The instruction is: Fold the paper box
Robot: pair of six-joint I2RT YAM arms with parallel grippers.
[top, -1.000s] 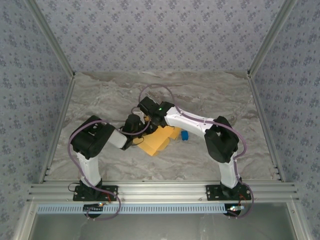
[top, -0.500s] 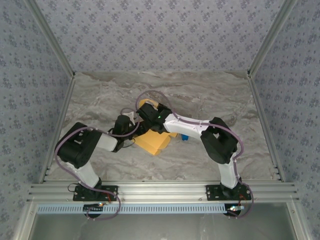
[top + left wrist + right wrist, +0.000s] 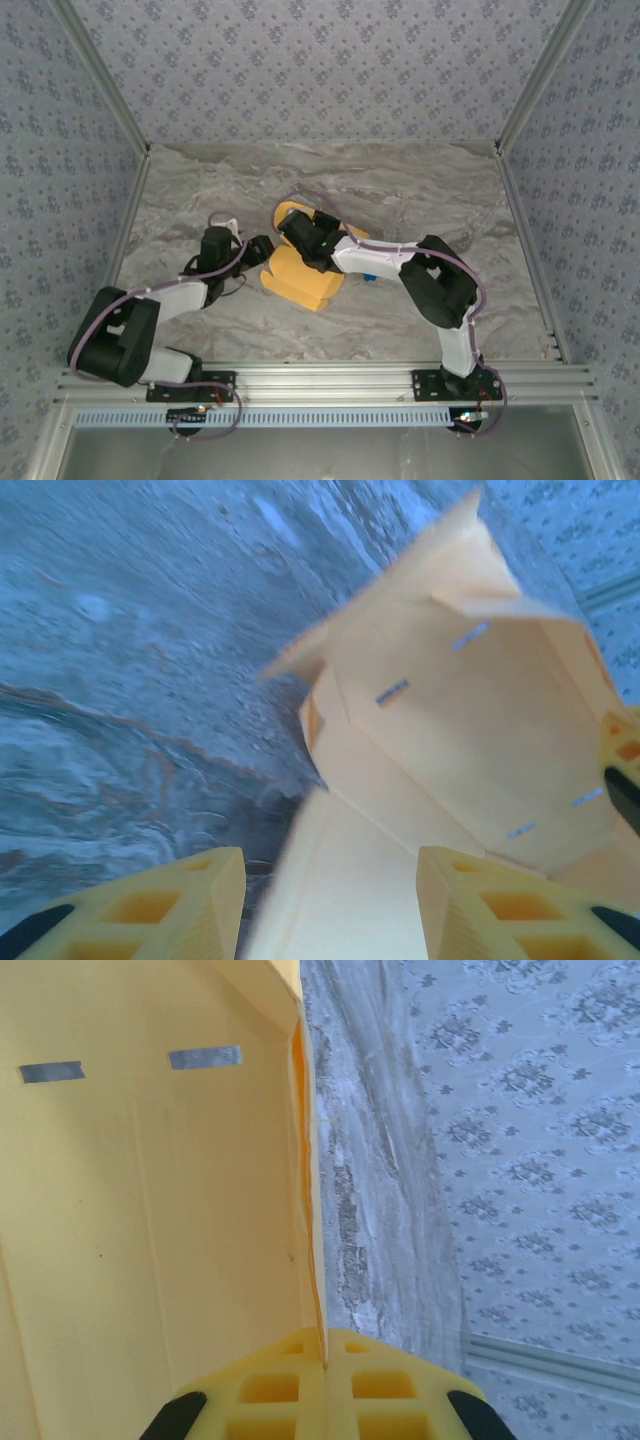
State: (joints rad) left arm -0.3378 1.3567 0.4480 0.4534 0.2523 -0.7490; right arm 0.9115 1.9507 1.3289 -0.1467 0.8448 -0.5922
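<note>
Top view: one yellow-orange thin cardboard paper box (image 3: 295,280), half folded, lies mid-bench (image 3: 420,190) between the left tool (image 3: 262,247) and the right tool (image 3: 297,228). One tiny blue block (image 3: 370,275) sits beside the box.
Left wrist view: the left tool (image 3: 330,865) has its fingers apart, and the box (image 3: 470,710) shows raised walls and four slits.
Right wrist view: the right tool (image 3: 325,1345) is clamped on a wall edge of the box (image 3: 150,1210).

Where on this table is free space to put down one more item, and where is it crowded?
Free: the far table strip between the paper box and the back wall; the right side between the right arm and the side rail. Crowded: the centre, where the left tool, right tool and blue block cluster at the paper box.
</note>
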